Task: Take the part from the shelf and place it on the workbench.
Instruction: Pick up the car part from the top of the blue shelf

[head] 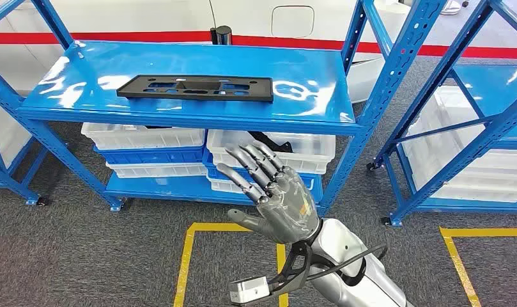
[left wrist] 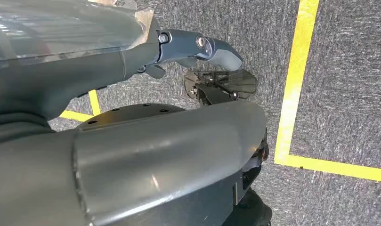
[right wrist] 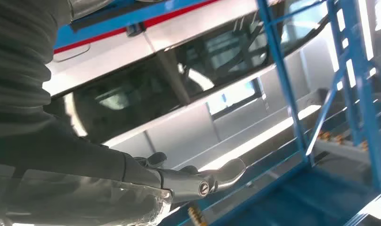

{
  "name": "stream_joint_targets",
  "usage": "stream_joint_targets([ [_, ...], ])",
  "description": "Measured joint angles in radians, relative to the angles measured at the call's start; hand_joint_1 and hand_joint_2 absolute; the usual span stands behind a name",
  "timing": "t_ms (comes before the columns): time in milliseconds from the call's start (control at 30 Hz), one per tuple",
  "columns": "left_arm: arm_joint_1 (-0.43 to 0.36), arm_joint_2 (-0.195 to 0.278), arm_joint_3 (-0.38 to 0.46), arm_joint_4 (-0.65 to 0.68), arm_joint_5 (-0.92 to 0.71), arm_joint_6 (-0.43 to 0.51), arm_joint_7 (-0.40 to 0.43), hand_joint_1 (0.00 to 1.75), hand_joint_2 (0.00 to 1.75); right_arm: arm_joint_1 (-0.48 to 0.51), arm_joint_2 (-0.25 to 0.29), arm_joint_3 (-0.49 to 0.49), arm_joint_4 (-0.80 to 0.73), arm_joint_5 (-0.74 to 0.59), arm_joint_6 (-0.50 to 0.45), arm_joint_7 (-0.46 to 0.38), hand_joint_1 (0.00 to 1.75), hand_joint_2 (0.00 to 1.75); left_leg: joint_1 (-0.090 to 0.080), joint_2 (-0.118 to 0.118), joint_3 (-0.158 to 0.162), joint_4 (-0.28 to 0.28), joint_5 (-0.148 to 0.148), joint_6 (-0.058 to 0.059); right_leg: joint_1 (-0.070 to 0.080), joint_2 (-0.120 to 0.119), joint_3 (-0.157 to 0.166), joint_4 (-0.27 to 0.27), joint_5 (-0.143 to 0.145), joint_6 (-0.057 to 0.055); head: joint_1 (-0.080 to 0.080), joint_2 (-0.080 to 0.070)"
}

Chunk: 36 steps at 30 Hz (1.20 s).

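The part (head: 195,87) is a long, flat black plate with cut-outs, lying on the top board of the blue shelf (head: 77,112), at its middle. My right hand (head: 275,192) is raised in front of the shelf, below its front edge and right of the part. Its fingers are spread and hold nothing. In the right wrist view its thumb (right wrist: 216,176) sticks out toward the blue shelf frame (right wrist: 282,80). My left hand (left wrist: 202,47) hangs over the grey carpet with its thumb straight and nothing in it.
White bins (head: 144,135) fill the lower shelf levels. A second blue shelf (head: 473,128) with white bins stands to the right. Yellow tape (head: 186,256) marks boxes on the carpet. Behind the shelf are a black cylinder (head: 222,34) and a white car behind a red barrier belt.
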Motion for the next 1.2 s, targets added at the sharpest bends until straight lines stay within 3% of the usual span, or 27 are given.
stream_joint_targets([
  [367,0.000,0.030,0.000,0.000,-0.007,-0.064,0.019,0.00,0.00,-0.041,-0.003,0.067,0.020,-0.017,0.059,-0.037,0.00,1.75,0.000,0.000,0.000,0.000,0.000,0.000,0.000,0.000,0.000,0.000,0.000,0.000,0.000,0.000],
  [1200,-0.006,0.059,0.000,0.002,0.001,-0.067,0.038,0.00,0.00,-0.080,-0.002,0.128,0.070,-0.045,0.068,-0.041,0.00,1.75,0.000,0.000,0.000,0.000,0.000,0.000,0.000,0.000,0.000,0.000,0.000,0.000,0.000,0.000],
])
